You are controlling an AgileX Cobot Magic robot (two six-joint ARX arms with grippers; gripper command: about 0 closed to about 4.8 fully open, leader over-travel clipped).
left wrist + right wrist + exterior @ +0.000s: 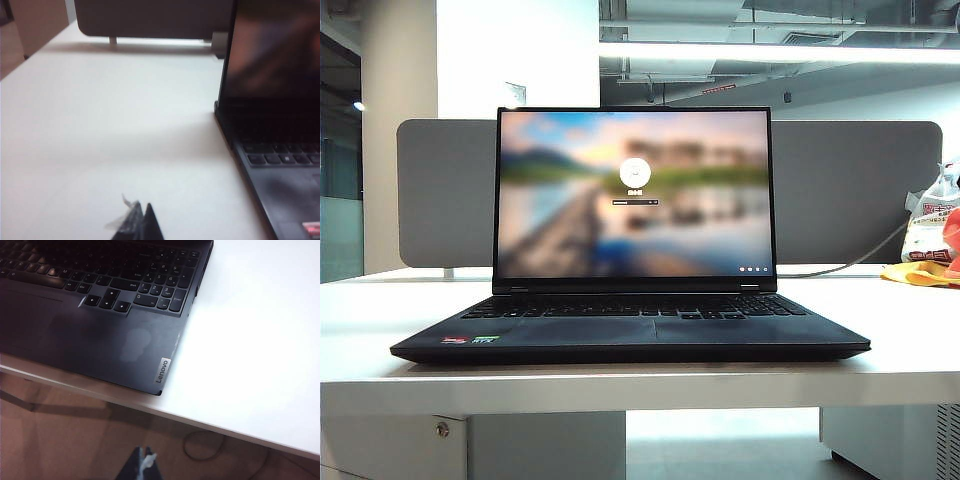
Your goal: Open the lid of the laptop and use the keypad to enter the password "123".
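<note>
Black laptop [630,335] sits open, its fragile keypad [162,290] wanting light fingertip taps; left gripper [142,220] and right gripper [142,465] both pinched together, clear of it.

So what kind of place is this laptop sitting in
Most likely an open-plan office: the laptop sits on a white desk backed by a grey fabric divider, with a strip light under a bare ceiling.

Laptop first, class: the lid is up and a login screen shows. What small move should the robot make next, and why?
Probably bring the right gripper forward over the keypad. The lid stands open with a password field showing, yet both grippers look shut and clear of the laptop: the right sits off the table's front edge, the left gripper over bare table beside the laptop.
</note>
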